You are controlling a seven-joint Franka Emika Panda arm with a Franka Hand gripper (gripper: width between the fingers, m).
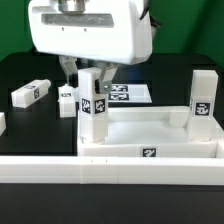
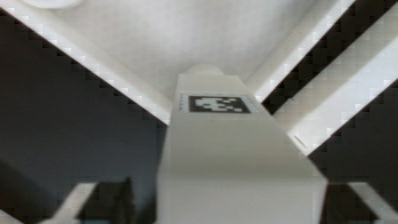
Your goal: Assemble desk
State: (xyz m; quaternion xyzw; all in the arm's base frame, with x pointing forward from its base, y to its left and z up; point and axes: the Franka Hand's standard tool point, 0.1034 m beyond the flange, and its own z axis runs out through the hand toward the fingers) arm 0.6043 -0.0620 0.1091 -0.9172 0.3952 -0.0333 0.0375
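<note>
One: Two jaws, how do they stand?

Two: Gripper [image 1: 88, 72] hangs over one leg [image 1: 93, 112], w/ a jaw on either side of its top end. Can't tell if they pinch it or sit just clear. Neither view settles it.

One: Where's that leg?

Two: Upright at the near corner of the tabletop [image 1: 185, 147], on the ext. view's left. In that view its foot is behind the rim. Wrist view looks straight down the leg [image 2: 235, 165]. Its tag [image 2: 219, 103] reads clearly there, and rims of the tabletop [image 2: 107, 58] run in to meet at the leg's far end.

One: What does only the ext. view give?

Two: Rest of the set. 2nd leg [image 1: 203, 95] stands upright at the other near corner, on the ext. view's right. Loose leg [image 1: 32, 93] lies on the black table [image 1: 20, 70], and another loose leg [image 1: 67, 101] sits nearer the gripper. Marker board [image 1: 128, 93] lies behind the 1st leg, partly hidden. Long white border bar [image 1: 60, 168] runs along the front.
</note>
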